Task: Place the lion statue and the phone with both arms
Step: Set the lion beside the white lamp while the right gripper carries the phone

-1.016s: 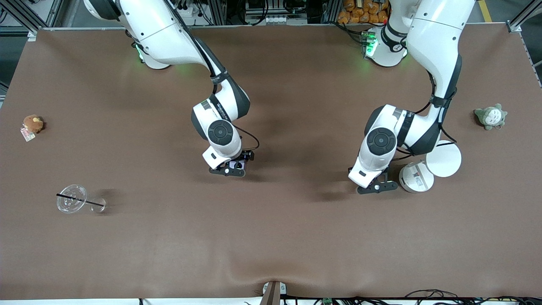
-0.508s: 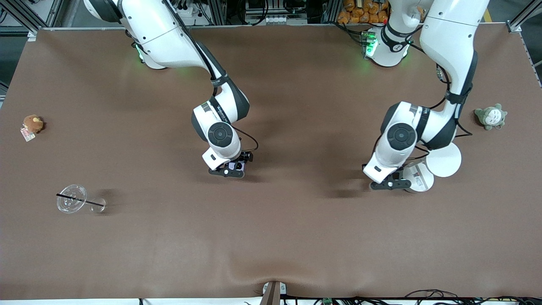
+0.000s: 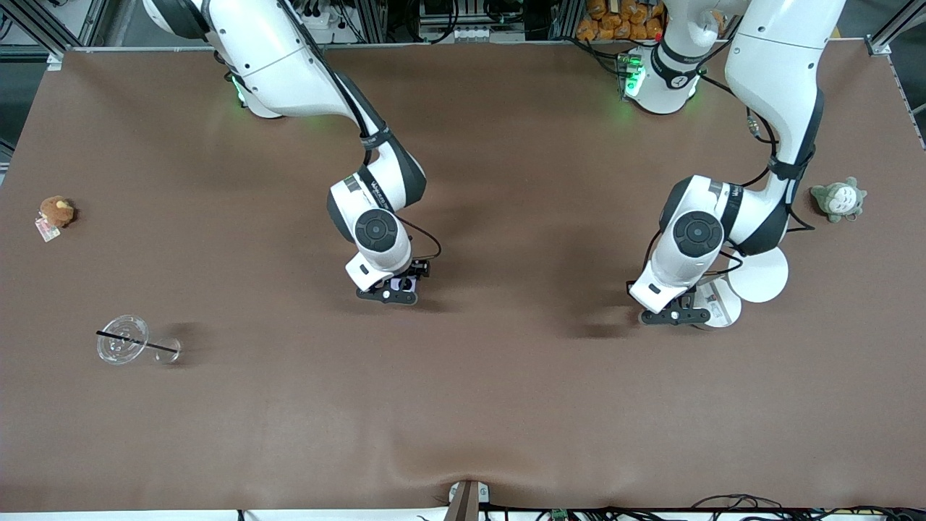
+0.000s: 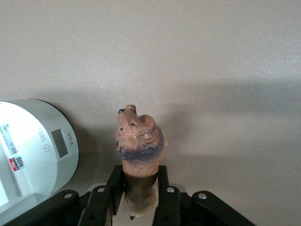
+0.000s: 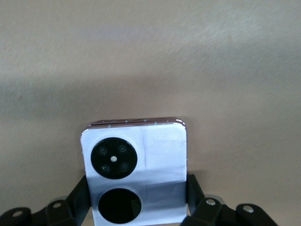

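My right gripper (image 3: 394, 288) is low over the middle of the brown table (image 3: 463, 405). It is shut on the pale lavender phone (image 5: 136, 160), whose two black round lenses face the right wrist camera; its fingers (image 5: 80, 193) grip both side edges. My left gripper (image 3: 676, 312) is low over the table toward the left arm's end, close beside a white round device (image 3: 718, 304). It is shut on the reddish-brown lion statue (image 4: 138, 141), whose darker head end sticks out past the fingers (image 4: 115, 183). The front view hides the lion under the gripper.
The white round device also shows in the left wrist view (image 4: 33, 150). A white disc (image 3: 759, 275) lies beside it. A grey-green plush (image 3: 839, 199) lies near the left arm's end. A brown plush with a tag (image 3: 55, 212) and a tipped clear cup with a black straw (image 3: 123, 339) lie at the right arm's end.
My left arm has carried the lion statue toward the left arm's end of the table, up to the white round device. My right gripper with the phone has barely moved.
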